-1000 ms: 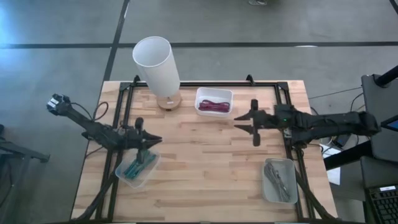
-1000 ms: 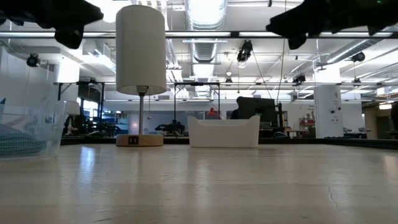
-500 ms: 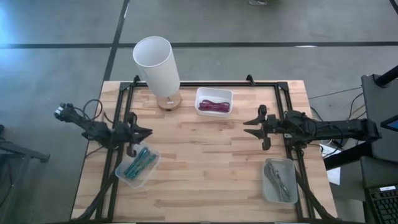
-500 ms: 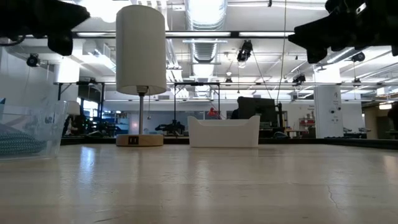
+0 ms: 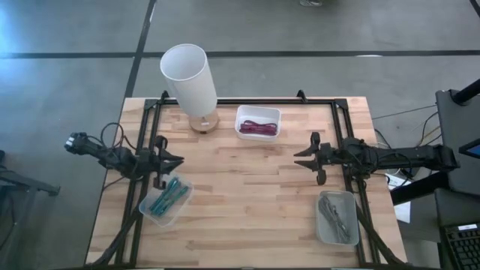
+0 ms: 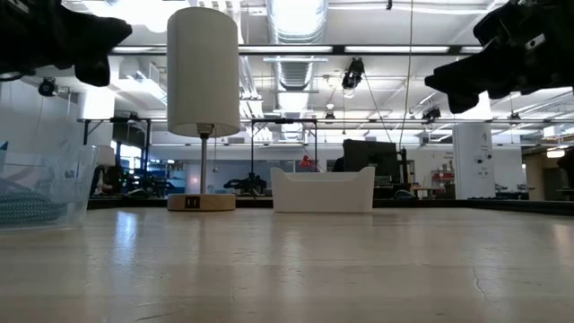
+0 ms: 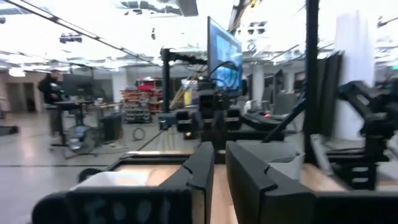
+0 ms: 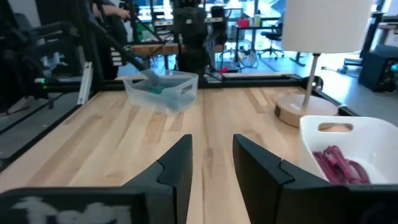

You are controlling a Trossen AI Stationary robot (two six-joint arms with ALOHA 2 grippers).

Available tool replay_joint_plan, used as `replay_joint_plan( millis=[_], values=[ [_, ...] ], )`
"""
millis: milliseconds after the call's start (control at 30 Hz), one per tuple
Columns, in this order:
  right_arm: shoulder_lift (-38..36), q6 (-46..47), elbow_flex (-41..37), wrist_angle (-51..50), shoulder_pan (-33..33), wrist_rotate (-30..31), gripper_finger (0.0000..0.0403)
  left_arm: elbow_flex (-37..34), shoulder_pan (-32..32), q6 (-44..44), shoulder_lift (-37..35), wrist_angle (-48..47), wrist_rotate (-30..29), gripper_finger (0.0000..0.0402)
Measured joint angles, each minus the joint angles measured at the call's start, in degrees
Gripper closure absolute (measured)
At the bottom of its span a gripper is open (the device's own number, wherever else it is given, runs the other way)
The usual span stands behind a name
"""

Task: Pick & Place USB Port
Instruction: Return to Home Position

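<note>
**Step in hand.** All three cables lie in bins, so the sorting is judged complete. What remains is the return of both arms to rest.

**Left arm.** The left gripper (image 5: pixel 174 160) stands over the table's left side, just beside the transparent bin (image 5: pixel 147 204). The low view shows it raised well above the surface. In its wrist view the fingers (image 7: pixel 202 171) are parted by a narrow gap and hold nothing.

**Right arm.** The right gripper (image 5: pixel 302 159) stands over the table's right side, between the white bin (image 5: pixel 258 109) and the gray bin (image 5: pixel 337 193), apart from both. It is likewise raised. Its fingers (image 8: pixel 177 165) are parted, with bare table (image 5: pixel 247 195) showing between them, and they are empty.

**Task items.**
- The blue cable (image 5: pixel 168 196) lies inside the transparent bin.
- The pink cable (image 5: pixel 258 128) lies inside the white bin.
- A pale cable (image 5: pixel 336 214) lies inside the gray bin.
- No cable is seen loose on the table.

**Next move.** No grasp is called for. Each arm needs only to fold back toward its own side. The left arm should keep its height past the transparent bin and stay clear of the lamp (image 5: pixel 187 75) at the far edge. The right arm should pass clear of the gray bin.
</note>
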Motion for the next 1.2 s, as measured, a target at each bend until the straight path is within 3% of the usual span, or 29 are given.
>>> replay_joint_plan(
  millis=[400,600,867,1000,1200],
  values=[
    [-10.8,-0.3,-5.2,-0.1,0.0,-0.5,0.0311,-0.1,4.8,-2.9,-0.6,-7.2,1.4,0.0355],
    [-17.3,-1.6,-5.4,-3.6,0.0,-0.5,0.0318,-0.1,4.9,1.2,-0.8,-5.0,1.4,0.0355],
    [-23.9,-2.0,-5.4,-14.1,0.0,-0.5,0.0319,-0.1,4.9,-0.3,-0.9,-6.5,1.3,0.0355],
    [-25.3,0.6,-5.4,-16.5,0.0,-0.1,0.0319,-0.2,4.9,-1.2,-0.9,-8.2,1.2,0.0355],
    [-25.5,-3.2,-5.4,-16.9,0.0,0.1,0.0321,-0.2,4.9,-3.8,-0.9,-12.2,-1.6,0.0355]
  ],
)
